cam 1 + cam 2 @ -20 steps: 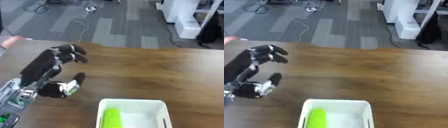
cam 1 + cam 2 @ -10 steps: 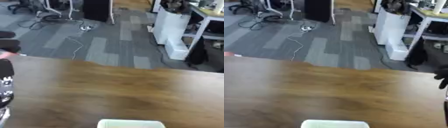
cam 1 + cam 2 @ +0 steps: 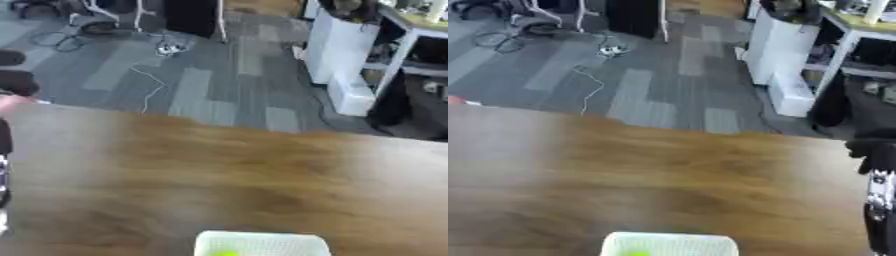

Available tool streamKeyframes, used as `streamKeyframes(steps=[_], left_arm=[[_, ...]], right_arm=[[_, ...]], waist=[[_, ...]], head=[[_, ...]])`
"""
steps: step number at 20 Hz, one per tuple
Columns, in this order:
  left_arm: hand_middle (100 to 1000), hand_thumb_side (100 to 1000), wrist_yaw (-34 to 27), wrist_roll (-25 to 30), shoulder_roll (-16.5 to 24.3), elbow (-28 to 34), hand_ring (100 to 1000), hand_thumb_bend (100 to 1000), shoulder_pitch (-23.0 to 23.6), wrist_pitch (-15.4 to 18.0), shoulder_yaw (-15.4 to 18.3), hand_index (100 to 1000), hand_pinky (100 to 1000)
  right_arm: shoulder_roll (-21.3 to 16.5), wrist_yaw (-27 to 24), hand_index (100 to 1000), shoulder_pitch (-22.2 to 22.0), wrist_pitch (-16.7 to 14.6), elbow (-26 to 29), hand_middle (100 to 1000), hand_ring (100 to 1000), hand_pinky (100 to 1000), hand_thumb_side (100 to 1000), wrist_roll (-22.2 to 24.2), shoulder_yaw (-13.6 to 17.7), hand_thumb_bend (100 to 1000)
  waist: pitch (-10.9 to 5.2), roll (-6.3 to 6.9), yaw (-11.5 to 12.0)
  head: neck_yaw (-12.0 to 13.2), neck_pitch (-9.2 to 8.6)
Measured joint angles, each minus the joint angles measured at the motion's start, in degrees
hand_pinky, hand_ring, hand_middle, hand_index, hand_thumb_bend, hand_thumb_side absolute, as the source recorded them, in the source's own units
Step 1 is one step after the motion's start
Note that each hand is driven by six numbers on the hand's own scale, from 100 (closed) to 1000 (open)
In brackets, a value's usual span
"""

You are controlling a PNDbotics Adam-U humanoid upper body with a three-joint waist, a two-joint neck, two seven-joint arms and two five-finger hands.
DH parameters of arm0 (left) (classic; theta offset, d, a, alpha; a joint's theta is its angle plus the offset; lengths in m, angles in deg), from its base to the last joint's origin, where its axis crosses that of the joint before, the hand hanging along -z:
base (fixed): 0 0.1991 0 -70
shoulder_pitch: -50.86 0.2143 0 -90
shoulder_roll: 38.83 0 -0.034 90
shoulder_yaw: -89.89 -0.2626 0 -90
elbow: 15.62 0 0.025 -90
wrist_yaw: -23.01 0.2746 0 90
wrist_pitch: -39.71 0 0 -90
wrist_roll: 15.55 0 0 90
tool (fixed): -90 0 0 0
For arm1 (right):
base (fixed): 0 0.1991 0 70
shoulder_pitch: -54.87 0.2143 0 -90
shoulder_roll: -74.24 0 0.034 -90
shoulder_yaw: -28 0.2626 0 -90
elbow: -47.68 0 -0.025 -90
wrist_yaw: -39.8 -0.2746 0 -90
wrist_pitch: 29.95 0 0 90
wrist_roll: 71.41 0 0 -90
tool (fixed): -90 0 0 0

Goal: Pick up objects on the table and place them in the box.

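One green thing already in the box, and nothing else to pick shows on the table.

Your white box [image 3: 261,243] sits at the bottom centre, only its far rim showing, with a bit of green [image 3: 226,253] inside. The brown table [image 3: 227,175] shows no other object. Your left hand [image 3: 3,175] is a dark sliver at the left edge and your right hand [image 3: 877,185] a strip at the lower right; I cannot tell how either's fingers are set.
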Motion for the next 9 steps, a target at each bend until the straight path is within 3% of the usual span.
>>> streamKeyframes(steps=[5,9], left_arm=[[656,1000,-0.31,0.71,-0.02,0.00,506,592,-0.04,-0.16,-0.03,670,428],[659,1000,-0.48,1.24,-0.04,0.00,508,591,-0.54,-0.18,-0.22,672,430]], right_arm=[[-0.24,0.01,540,-0.17,0.19,0.00,539,417,254,1000,-1.33,0.02,100],[-0.71,0.07,540,-0.19,0.27,0.00,539,417,256,1000,-1.94,0.06,100]], waist=[[-0.06,0.12,0.12],[-0.40,0.17,0.18]], head=[[-0.39,4.66],[-0.39,7.33]])
